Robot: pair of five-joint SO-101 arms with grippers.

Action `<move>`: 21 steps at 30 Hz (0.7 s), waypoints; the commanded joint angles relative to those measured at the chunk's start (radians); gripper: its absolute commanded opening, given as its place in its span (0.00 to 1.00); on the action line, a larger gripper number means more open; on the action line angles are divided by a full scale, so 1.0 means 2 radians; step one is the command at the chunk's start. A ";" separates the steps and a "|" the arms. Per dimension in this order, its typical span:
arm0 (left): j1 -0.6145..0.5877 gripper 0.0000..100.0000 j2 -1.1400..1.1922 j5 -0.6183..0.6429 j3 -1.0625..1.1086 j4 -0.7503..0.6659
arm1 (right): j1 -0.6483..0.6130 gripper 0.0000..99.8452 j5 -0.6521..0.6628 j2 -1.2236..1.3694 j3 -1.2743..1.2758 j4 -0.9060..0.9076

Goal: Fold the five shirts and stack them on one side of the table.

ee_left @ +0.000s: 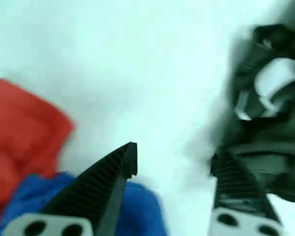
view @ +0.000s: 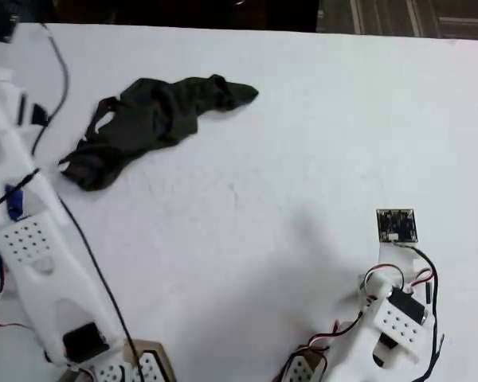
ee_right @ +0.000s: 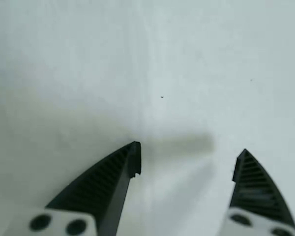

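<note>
Fingers (ee_right: 108, 187) of the right tool (ee_right: 189, 152) stand wide apart above bare white worktop (ee_right: 137, 59), with nothing between them. The left tool (ee_left: 174, 157) is spread just as wide and grips nothing; whether its tips touch the surface is hard to make out.

Just beside one finger of the left tool lies a blue shirt (ee_left: 145, 209), partly hidden by that finger and cut by the frame edge. A red shirt (ee_left: 24, 123) lies against the blue one and is also cut off, so how either is folded cannot be judged. By the other finger lies the dark shirt (ee_left: 265, 128), blurred, with a pale patch among its folds that cannot be identified.

From above, the left arm (view: 40, 263) lies along the left side of the worktop. The right arm (view: 394, 318) sits folded at the near right corner, with a small circuit board (view: 396, 225) and red and black wires (view: 418, 278) on it.

Farther off, the high view gives the dark shirt whole. It is crumpled and unfolded, stretched slantwise across the far left part of the worktop, near the left arm and well apart from the right one.
</note>
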 commanded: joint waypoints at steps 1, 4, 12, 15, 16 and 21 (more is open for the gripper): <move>0.035 0.35 -0.030 0.025 0.045 0.008 | -0.001 0.30 -0.002 -0.012 -0.002 -0.008; 0.051 0.35 -0.028 0.027 0.081 0.002 | -0.001 0.30 -0.002 -0.012 -0.002 -0.008; 0.098 0.35 -0.027 0.028 0.234 -0.048 | -0.001 0.30 -0.002 -0.012 -0.002 -0.008; 0.108 0.35 -0.028 0.030 0.294 -0.098 | -0.001 0.30 -0.002 -0.012 -0.002 -0.009; 0.115 0.35 -0.030 0.031 0.306 -0.106 | -0.001 0.30 -0.002 -0.012 -0.002 -0.009; 0.173 0.10 -0.034 0.028 0.274 -0.054 | -0.001 0.30 -0.002 -0.012 -0.002 -0.009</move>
